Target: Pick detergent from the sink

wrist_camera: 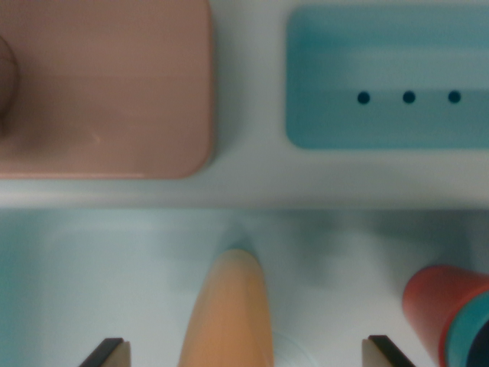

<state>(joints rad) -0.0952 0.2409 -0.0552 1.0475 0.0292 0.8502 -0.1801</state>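
The detergent is an orange tapered bottle standing in the pale sink basin at the bottom middle of the wrist view, its narrow end pointing up the picture. My gripper is open. One dark-edged fingertip shows at the bottom left and the other at the bottom right. The bottle stands between them, with a wide gap on each side, and its upper part is cut off by the frame.
A red cup with a teal inside sits in the basin at the bottom right, close to the right fingertip. On the ledge above the basin rest a pink board and a teal tray with three holes.
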